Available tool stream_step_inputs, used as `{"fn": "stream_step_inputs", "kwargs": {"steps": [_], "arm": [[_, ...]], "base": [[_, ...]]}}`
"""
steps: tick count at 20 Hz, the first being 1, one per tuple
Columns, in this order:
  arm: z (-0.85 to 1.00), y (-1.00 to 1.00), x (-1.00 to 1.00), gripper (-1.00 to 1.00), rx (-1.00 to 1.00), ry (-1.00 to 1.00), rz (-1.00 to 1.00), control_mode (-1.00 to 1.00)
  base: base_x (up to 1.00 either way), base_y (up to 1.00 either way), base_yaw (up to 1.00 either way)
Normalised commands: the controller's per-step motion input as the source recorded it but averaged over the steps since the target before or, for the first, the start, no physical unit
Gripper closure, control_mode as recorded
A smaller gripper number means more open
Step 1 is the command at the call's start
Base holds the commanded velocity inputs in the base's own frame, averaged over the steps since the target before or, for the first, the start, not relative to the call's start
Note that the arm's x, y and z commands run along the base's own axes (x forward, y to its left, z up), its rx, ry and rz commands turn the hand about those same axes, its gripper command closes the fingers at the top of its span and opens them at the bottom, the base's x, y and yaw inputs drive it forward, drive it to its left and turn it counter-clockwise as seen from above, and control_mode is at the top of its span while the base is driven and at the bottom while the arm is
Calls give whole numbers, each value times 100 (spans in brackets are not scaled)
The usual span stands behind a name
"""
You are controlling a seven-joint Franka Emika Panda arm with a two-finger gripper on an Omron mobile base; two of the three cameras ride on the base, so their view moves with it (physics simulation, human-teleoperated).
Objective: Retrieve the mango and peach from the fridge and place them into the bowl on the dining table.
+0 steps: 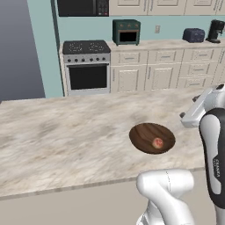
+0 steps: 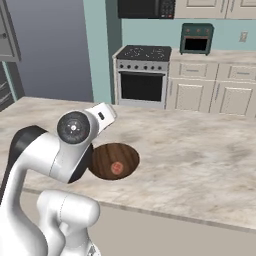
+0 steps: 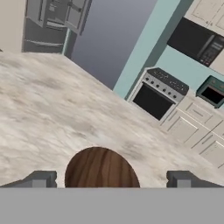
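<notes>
Bowls: one, the shallow dark brown bowl [image 1: 152, 138] with a wood grain, resting on the dining table [image 1: 66, 136] of pale marbled stone.
Fruit: one small round pinkish-red peach [image 1: 157, 143] lies inside the bowl, toward its near right side in the left base view.
Bowl contents: the peach alone; the rest of the bowl's inside is bare wood.
Gripper: one gripper [image 3: 111, 179], its jaws spread wide with nothing between them; in the hand view the two fingertips [image 3: 40, 179] stand either side of the bowl's far rim.
Arm: one white arm rises at the near table edge, beside the bowl.
Background appliances: one stove [image 1: 86, 67], one microwave [image 1: 83, 7], one toaster oven [image 1: 126, 31] on the counter.
</notes>
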Motion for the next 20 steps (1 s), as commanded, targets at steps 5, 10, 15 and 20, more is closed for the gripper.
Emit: {"fn": "stream_step_inputs", "kwargs": {"steps": [5,10,15,20], "arm": [[0,0,0,-100,0,0,0,100],[0,0,0,-100,0,0,0,100],[0,0,0,-100,0,0,0,100],[0,0,0,-100,0,0,0,100]], "base": [[-60,22,6],[-73,44,5],[-26,86,2],[0,100,0]]}}
